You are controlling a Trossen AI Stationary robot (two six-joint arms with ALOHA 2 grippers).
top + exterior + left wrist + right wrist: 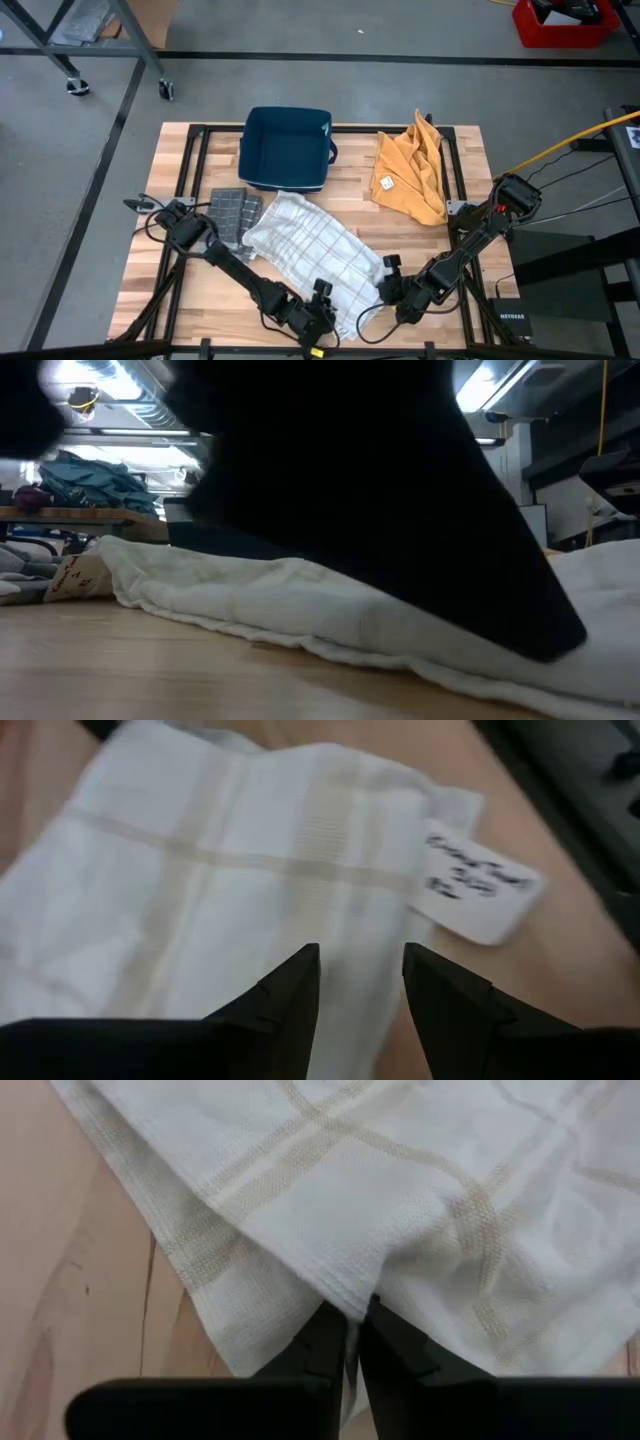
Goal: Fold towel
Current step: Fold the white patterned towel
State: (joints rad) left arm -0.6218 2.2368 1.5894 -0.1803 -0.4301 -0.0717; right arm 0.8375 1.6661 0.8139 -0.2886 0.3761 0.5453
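towel (pixel 310 250) spread on table (pixel 200 290) | left gripper (pixel 360 995) fingers apart over near edge, holding nothing | right gripper (pixel 352 1342) pinching towel edge

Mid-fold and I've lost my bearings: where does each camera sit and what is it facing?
High: overhead, looking down on the wooden table, both arms.
Low: at tabletop height, a dark arm blocks most of it.
Left wrist: left claw, open over the white checked cloth towel.
Right wrist: right claw, pinching the towel's edge.
All four show the towel.
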